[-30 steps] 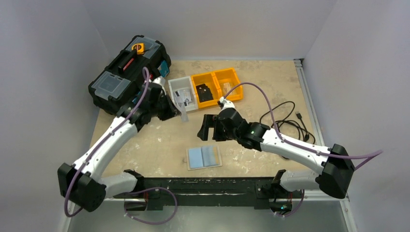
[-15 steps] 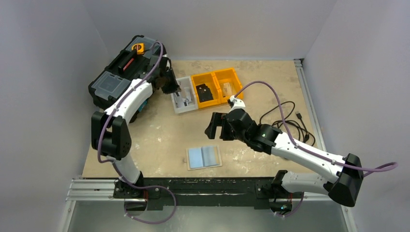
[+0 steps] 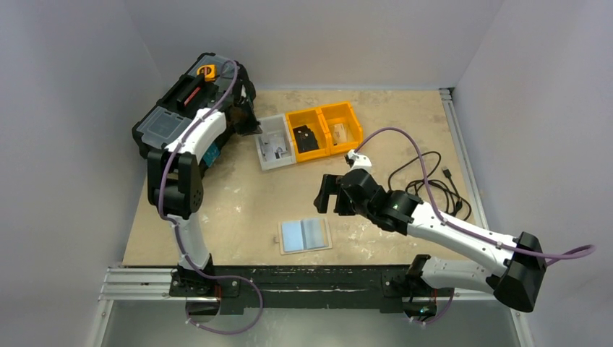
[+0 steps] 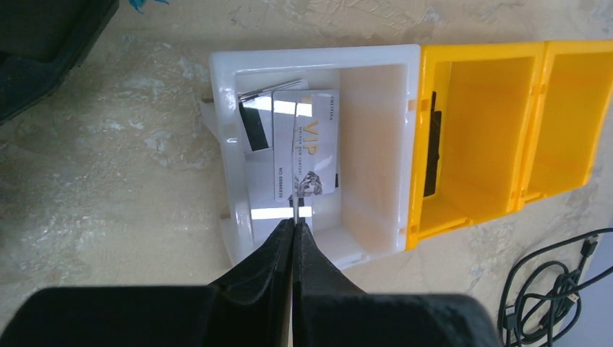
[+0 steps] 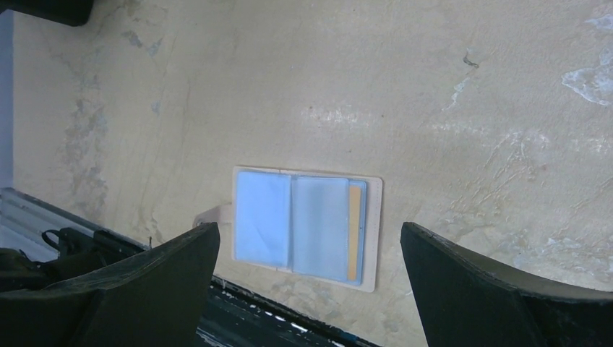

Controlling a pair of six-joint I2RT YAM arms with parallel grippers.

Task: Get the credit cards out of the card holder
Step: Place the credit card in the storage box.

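The card holder (image 3: 304,235) lies open and flat on the table near the front edge, with bluish sleeves and a tan border. It also shows in the right wrist view (image 5: 307,228), with a tan strip at its right side. My right gripper (image 3: 329,195) is open and empty, hovering above and behind the holder. My left gripper (image 3: 249,124) is at the back by the white bin (image 3: 275,142). In the left wrist view the left gripper (image 4: 294,225) is shut on a thin credit card (image 4: 295,159) seen edge-on above the bin. Other credit cards (image 4: 322,152) lie inside the bin.
Two joined yellow bins (image 3: 323,128) stand right of the white bin; one holds a dark object. A black toolbox (image 3: 188,108) is at the back left. Black cables (image 3: 426,177) lie at the right. The rail (image 3: 303,278) runs along the front edge.
My left arm has swung from the table's middle back to the white bin, card still pinched. My right gripper has drifted a little right, staying open.
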